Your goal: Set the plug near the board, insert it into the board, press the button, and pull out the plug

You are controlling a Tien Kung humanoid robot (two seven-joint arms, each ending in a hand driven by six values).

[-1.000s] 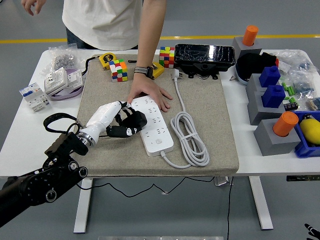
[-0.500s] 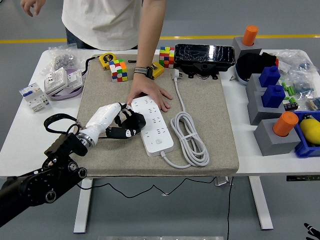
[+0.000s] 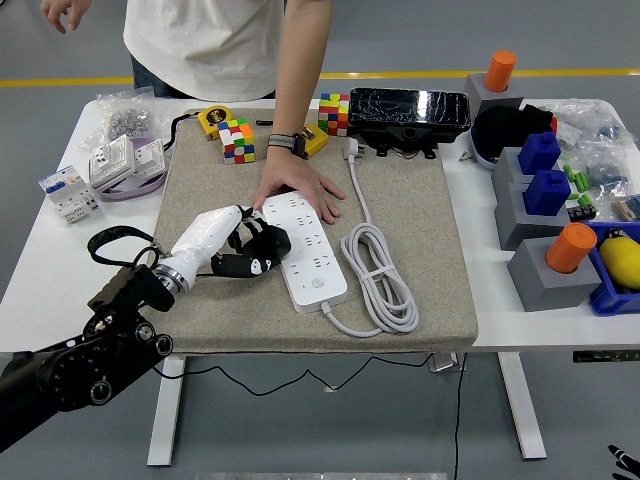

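Head view. The left hand, white-shelled with black fingers, lies left of centre on the grey felt mat. Its fingers are curled loosely inward and rest against the left long edge of the white power strip; whether a plug sits within the curl cannot be told, as the fingers hide the space. The strip lies diagonally at the frame's centre, its button end toward the lower right. Its own cable is coiled just to the right, and the cable's white plug lies free on the mat at upper centre, apart from the strip. A person's hand, wearing a wrist band, presses flat with fingers spread on the strip's upper end. Only a small dark tip of the right hand shows at the lower right corner; the state of its fingers cannot be told.

Compared with the frame half a second earlier, the left hand has drawn very slightly toward the lower left; the strip, cable, plug and the person's hand are unchanged.
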